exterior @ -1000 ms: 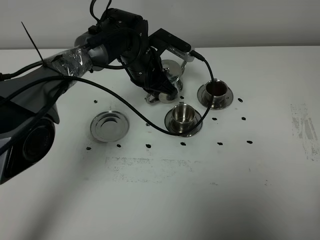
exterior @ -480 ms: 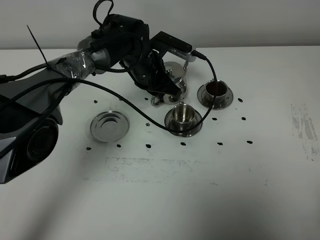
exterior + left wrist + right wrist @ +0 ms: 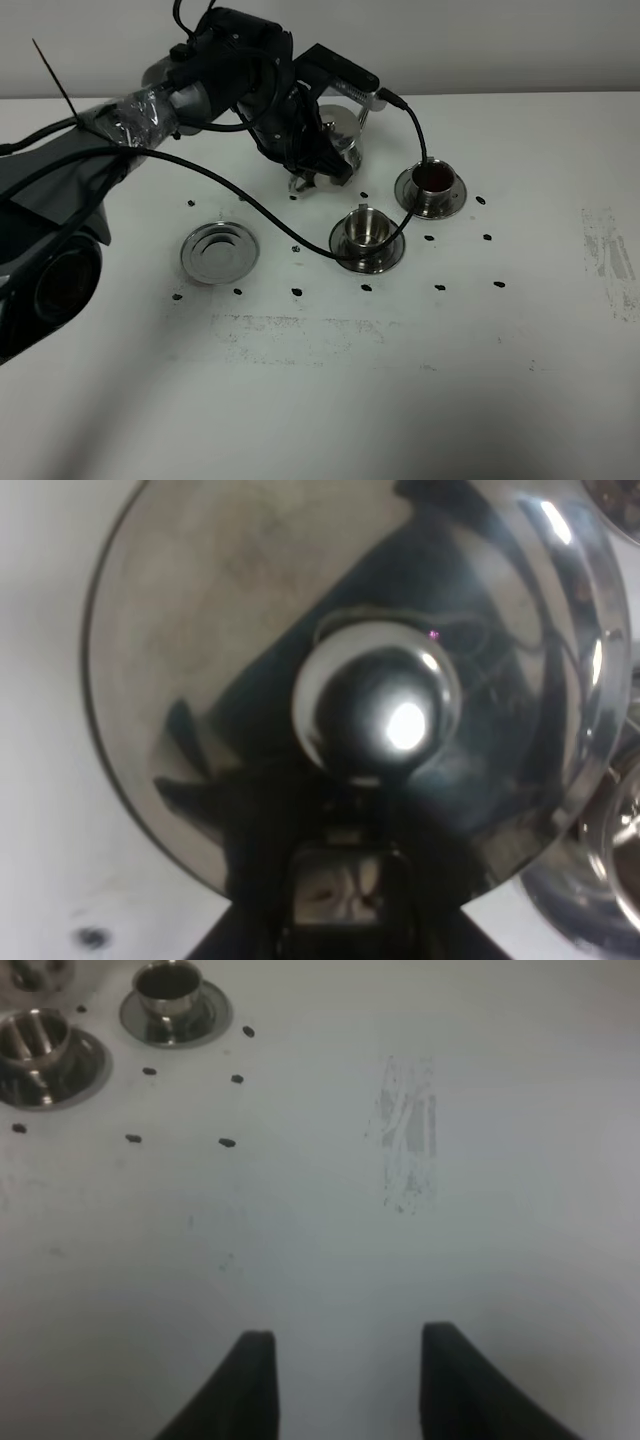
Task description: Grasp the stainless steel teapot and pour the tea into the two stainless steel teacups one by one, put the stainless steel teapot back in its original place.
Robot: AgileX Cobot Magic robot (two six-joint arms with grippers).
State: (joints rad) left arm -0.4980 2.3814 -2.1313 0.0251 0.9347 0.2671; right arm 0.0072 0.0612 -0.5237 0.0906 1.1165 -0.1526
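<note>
My left gripper (image 3: 322, 158) is shut on the stainless steel teapot (image 3: 346, 136) and holds it in the air behind the two teacups. In the left wrist view the teapot's domed lid (image 3: 250, 630) and knob (image 3: 380, 705) fill the frame, with the gripper (image 3: 340, 885) dark on the handle side. The near teacup (image 3: 366, 234) stands on its saucer just in front of the pot. The far teacup (image 3: 432, 186) holds dark tea. The round steel tray (image 3: 219, 251) lies bare at the left. My right gripper (image 3: 345, 1380) is open and empty over bare table.
A black cable (image 3: 250, 205) hangs from the left arm and sweeps past the near cup's saucer. Black dots (image 3: 440, 288) mark the white table. A scuffed patch (image 3: 408, 1130) lies at the right. Both cups show in the right wrist view (image 3: 175, 1000).
My left arm has barely moved the teapot, which is still just behind the near cup. The right gripper view has no earlier frame.
</note>
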